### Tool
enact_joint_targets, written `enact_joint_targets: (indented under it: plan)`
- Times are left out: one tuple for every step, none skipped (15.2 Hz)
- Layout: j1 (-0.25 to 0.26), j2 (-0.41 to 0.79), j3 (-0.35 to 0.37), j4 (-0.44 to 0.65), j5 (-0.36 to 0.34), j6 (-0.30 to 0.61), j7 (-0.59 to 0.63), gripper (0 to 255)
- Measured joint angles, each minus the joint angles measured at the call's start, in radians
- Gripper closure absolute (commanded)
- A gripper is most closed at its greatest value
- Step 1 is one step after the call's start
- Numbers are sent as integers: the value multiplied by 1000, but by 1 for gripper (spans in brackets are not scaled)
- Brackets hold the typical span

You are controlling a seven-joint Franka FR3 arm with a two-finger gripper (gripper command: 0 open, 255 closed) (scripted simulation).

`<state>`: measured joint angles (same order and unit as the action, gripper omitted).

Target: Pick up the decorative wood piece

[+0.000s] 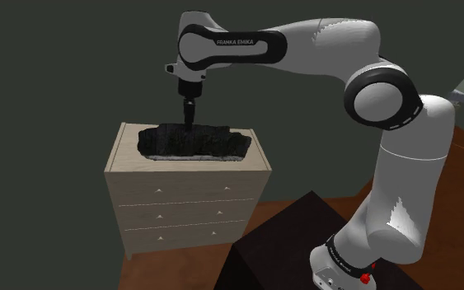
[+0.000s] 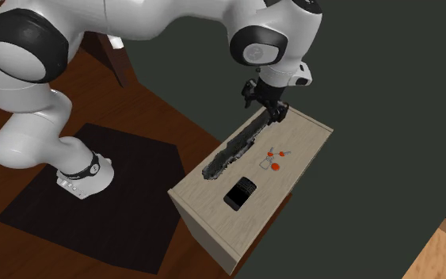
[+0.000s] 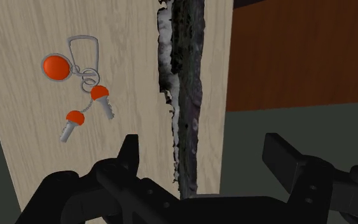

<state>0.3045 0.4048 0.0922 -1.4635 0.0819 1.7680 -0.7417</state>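
Observation:
The decorative wood piece (image 1: 193, 142) is a long, dark, rough-barked slab lying along one long edge of a pale dresser top (image 1: 139, 166). From the second exterior view the wood piece (image 2: 237, 147) runs diagonally, and my gripper (image 2: 272, 111) hangs right over its far end. In the shoulder view the gripper (image 1: 189, 111) points straight down at the slab's top. Through the wrist view the gripper (image 3: 206, 159) is open, and the wood piece (image 3: 184, 83) runs between the two spread fingers (image 3: 130, 153), which do not touch it.
A key ring with orange-headed keys (image 2: 272, 158) and a black phone (image 2: 241, 193) lie on the dresser top (image 2: 308, 131) beside the slab. The keys (image 3: 79, 76) sit near one finger. The dresser has three drawers and stands against a dark wall on a brown wood floor.

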Motion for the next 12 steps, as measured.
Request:
enact_joint_targets:
  plan:
    - [1, 5, 1, -4, 0, 9, -3, 0]
    - [0, 7, 1, -16, 0, 23, -6, 0]
    - [0, 10, 1, -22, 0, 32, -8, 0]
    - [0, 12, 0, -34, 0, 45, -10, 0]
    - [0, 16, 0, -40, 0, 55, -11, 0]
    - [0, 15, 1, -53, 0, 67, -12, 0]
    - [0, 18, 0, -55, 0, 72, -12, 255]
    - [0, 19, 0, -55, 0, 73, -13, 255]
    - [0, 19, 0, -55, 0, 74, -13, 255]
    - [0, 20, 0, -55, 0, 75, -13, 255]
    - [0, 20, 0, -55, 0, 75, -13, 255]
    - [0, 20, 0, -55, 0, 75, -13, 255]
